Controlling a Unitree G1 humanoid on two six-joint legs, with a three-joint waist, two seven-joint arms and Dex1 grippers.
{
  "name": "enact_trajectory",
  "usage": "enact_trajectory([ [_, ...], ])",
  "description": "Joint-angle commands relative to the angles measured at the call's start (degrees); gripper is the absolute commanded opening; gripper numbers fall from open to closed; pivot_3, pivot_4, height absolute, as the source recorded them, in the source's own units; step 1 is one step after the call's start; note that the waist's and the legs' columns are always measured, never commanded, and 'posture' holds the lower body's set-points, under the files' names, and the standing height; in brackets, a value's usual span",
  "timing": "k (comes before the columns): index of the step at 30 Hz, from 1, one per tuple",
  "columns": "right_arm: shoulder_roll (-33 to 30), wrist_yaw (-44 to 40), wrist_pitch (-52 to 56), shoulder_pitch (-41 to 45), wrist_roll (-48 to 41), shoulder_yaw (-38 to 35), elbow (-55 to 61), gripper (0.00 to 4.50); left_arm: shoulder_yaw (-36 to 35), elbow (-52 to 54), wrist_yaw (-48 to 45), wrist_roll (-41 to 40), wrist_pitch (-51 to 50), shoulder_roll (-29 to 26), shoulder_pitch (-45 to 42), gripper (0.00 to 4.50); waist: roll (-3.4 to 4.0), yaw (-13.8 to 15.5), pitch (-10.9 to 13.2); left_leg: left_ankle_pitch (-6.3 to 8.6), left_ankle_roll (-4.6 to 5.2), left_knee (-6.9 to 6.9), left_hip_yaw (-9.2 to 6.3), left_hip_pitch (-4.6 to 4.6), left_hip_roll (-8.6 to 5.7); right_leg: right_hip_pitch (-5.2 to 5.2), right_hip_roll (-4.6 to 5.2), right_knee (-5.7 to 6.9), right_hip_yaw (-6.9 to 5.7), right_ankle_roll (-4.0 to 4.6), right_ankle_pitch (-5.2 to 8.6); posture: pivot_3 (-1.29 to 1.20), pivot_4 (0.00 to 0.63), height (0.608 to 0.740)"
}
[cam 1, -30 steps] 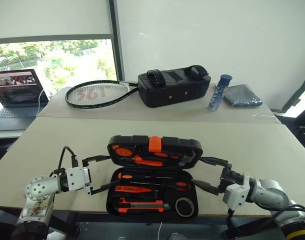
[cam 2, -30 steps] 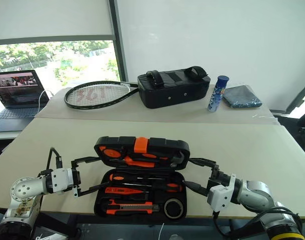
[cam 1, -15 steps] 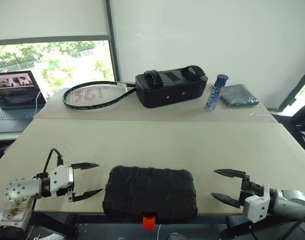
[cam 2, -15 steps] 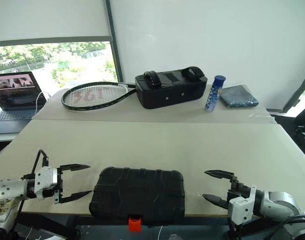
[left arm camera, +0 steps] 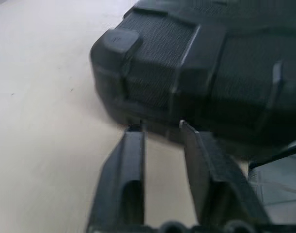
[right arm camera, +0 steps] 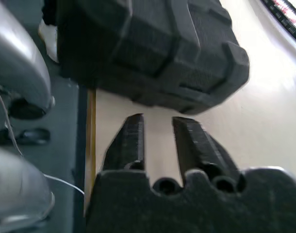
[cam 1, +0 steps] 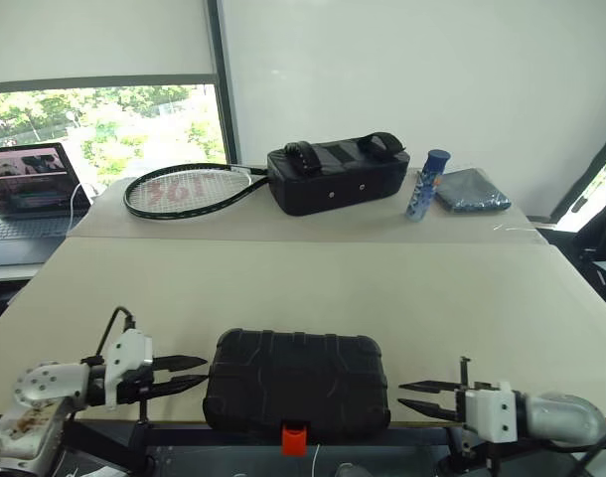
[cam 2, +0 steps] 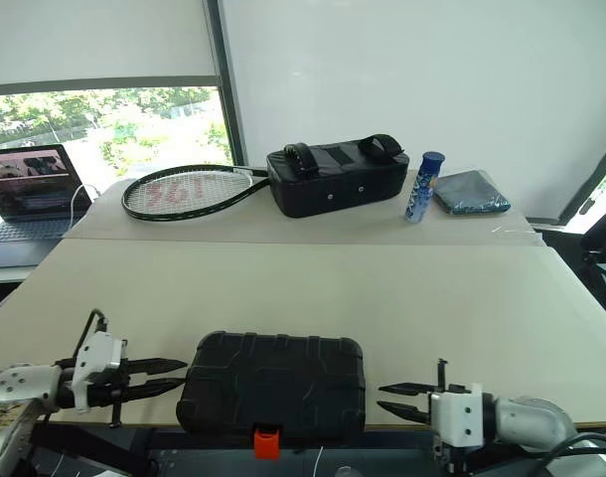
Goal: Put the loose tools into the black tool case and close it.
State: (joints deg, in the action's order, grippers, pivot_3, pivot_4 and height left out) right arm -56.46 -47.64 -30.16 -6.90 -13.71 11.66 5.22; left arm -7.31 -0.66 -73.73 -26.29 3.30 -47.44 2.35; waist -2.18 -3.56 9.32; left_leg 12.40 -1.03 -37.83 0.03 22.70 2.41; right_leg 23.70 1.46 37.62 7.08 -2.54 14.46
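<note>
The black tool case [cam 1: 297,385] lies closed at the near edge of the table [cam 1: 283,278], and its orange latch [cam 1: 295,435] hangs over that edge. The left gripper [cam 1: 191,372] sits just beside the case's left end with its 2 fingers almost together and holding nothing, and the right gripper [cam 1: 414,396] sits a little off the right end, slightly open and empty. Behind the case the table is wide and bare up to the racket [cam 1: 189,188], the black bag [cam 1: 338,174] and the blue can [cam 1: 424,184] at the back.

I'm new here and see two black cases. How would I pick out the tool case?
Start at the near edge of the beige table. The black tool case lies flat and shut there. Unlike the black padded bag with straps on the far table, it is ribbed hard plastic with a small orange latch.
</note>
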Motion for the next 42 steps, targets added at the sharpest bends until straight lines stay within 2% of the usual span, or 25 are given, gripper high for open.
enact_trajectory([
  [1,2.1,-0.65,9.61,2.6,0.72,0.5,3.81,0.0,2.09,4.85,1.76,0.93,-2.52,0.78,-0.82,0.03,0.0,0.29,0.0,0.0,0.0,0.0,0.0,0.01,-0.02,0.0,0.01,-0.02,0.01,0.0,0.0,0.0,0.15,0.74],
  [7,8.34,-0.38,18.14,9.25,1.33,0.13,4.61,0.0,3.87,7.16,6.52,0.68,-8.82,4.22,-4.22,0.03,0.0,1.36,0.0,0.0,0.0,-0.02,0.02,0.05,-0.04,0.05,0.02,-0.04,0.0,-0.03,-0.01,0.0,0.15,0.74],
  [10,12.5,0.6,22.34,15.99,3.72,0.32,0.77,0.0,4.74,6.56,9.82,0.82,-12.35,7.28,-7.73,0.03,-0.01,1.15,0.01,-0.01,-0.01,-0.04,0.03,0.1,-0.02,0.12,-0.02,-0.02,0.01,-0.07,-0.09,0.0,0.15,0.74],
  [15,17.47,1.11,26.03,25.34,8.37,0.87,-7.21,0.0,4.87,1.98,12.24,2.97,-12.15,11.06,-12.47,0.03,-0.01,0.92,0.01,-0.07,-0.01,-0.05,0.02,0.32,0.0,0.42,-0.1,0.03,0.03,-0.01,-0.19,0.0,0.15,0.74],
  [17,18.68,1.52,26.84,28.81,11.23,1.36,-11.23,0.0,4.9,-0.18,12.08,4.04,-10.98,12.12,-13.78,0.03,-0.01,0.89,0.01,-0.07,0.0,-0.04,-0.02,0.39,0.01,0.45,-0.12,0.04,0.0,0.36,-0.4,0.0,0.15,0.74],
  [21,20.57,2.63,27.63,33.81,14.77,0.78,-16.98,0.0,4.91,-2.76,11.31,5.7,-8.89,13.02,-14.67,0.03,-0.01,0.94,0.01,-0.07,0.0,-0.04,-0.03,0.45,0.0,0.49,-0.1,0.01,0.0,0.4,-0.43,0.0,0.15,0.74],
  [26,18.04,1.66,25.71,36.91,15.67,-2.48,-21.75,0.0,4.13,0.76,8.9,3.45,-9.9,12.29,-11.15,0.03,-0.01,0.97,0.01,-0.07,0.0,-0.04,-0.02,0.48,-0.02,0.48,-0.06,-0.02,0.0,0.39,-0.43,0.0,0.15,0.74],
  [28,16.34,-0.05,25.68,35.97,13.65,-4.72,-20.54,0.0,3.64,1.48,9.16,3.57,-9.84,11.85,-10.32,0.03,0.0,1.31,0.01,-0.06,0.01,-0.04,-0.03,0.5,-0.04,0.48,-0.03,-0.04,-0.02,0.37,-0.42,0.0,0.15,0.74],
  [32,11.51,-5.44,27.58,27.75,6.93,-10.6,-11.8,0.0,1.07,2.04,9.95,1.31,-10.67,11.47,-12.6,0.03,-0.01,2.22,0.01,-0.04,0.03,-0.04,-0.1,0.58,-0.12,0.44,0.08,-0.11,-0.11,0.32,-0.39,0.0,0.15,0.74],
  [36,7.85,-10.24,34.66,16.23,-1.45,-15.46,1.37,0.0,1.31,4.16,5.8,-5.65,-20.39,9.21,-18.69,0.03,-0.01,2.37,0.01,-0.03,0.05,-0.04,-0.12,0.62,-0.11,0.46,0.06,-0.09,-0.13,0.3,-0.38,0.0,0.15,0.74],
  [39,6.81,-11.36,39.41,7.63,-6.33,-16.46,13.62,0.0,4.93,4.73,3.12,-7.77,-27.8,7.88,-25.38,0.03,0.0,1.95,0.01,-0.03,0.05,-0.04,-0.13,0.52,-0.08,0.42,0.0,-0.05,-0.1,-0.08,-0.15,0.0,0.15,0.74],
  [42,8.76,-7.32,46.85,3.04,-8.93,-13.92,24.7,0.0,10.78,2.68,3.2,-3.58,-28.73,9.94,-32.04,0.03,0.0,1.19,0.0,-0.03,0.05,-0.04,-0.16,0.46,-0.09,0.35,-0.04,-0.02,-0.08,-0.13,-0.12,0.0,0.15,0.74],
])
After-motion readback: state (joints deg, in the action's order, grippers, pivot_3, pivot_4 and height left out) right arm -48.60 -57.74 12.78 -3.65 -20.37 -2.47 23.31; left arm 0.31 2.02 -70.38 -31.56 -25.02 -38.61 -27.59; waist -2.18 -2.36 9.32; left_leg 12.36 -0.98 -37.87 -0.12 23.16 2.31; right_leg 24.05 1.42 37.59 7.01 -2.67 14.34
